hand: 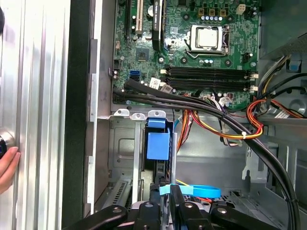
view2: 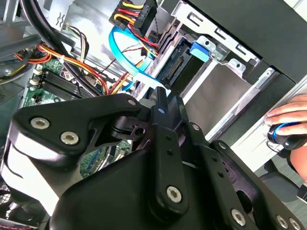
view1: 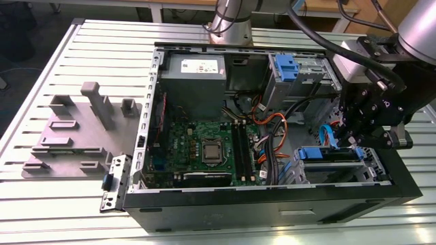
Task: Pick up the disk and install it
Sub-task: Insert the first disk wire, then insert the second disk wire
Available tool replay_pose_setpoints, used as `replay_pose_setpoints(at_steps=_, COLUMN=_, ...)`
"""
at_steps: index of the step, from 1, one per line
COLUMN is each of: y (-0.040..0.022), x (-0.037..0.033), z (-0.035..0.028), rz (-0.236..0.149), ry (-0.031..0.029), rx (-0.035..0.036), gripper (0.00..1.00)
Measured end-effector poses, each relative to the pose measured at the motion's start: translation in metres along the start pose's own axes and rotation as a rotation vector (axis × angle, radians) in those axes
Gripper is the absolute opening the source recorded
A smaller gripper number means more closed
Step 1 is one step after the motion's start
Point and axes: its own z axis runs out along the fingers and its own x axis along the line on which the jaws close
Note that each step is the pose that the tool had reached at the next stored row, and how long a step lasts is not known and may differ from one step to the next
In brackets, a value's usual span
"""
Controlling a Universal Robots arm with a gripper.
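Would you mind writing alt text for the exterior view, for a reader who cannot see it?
A black gripper on a robot arm hangs over the drive bay at the exterior view's right of an open computer case, where a blue carrier sits. The case lies on a slatted metal table, its motherboard exposed, with a grey fixture beside it.

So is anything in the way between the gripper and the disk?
Yes. A flat blue cable crosses just ahead of the gripper, between it and the disk sitting in the drive bay.
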Motion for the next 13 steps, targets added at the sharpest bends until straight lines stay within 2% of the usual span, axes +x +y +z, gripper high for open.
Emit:
replay_pose_setpoints(at_steps=4, y=0.0000, x=0.0000, z=-0.0025, rz=0.011, ry=-0.0021, rx=0.0000, gripper=0.23)
replay_pose_setpoints(at_steps=13, y=0.0000, x=0.0000, z=-0.0026, rz=0.012, ry=-0.0043, rx=0.0000, gripper=0.23)
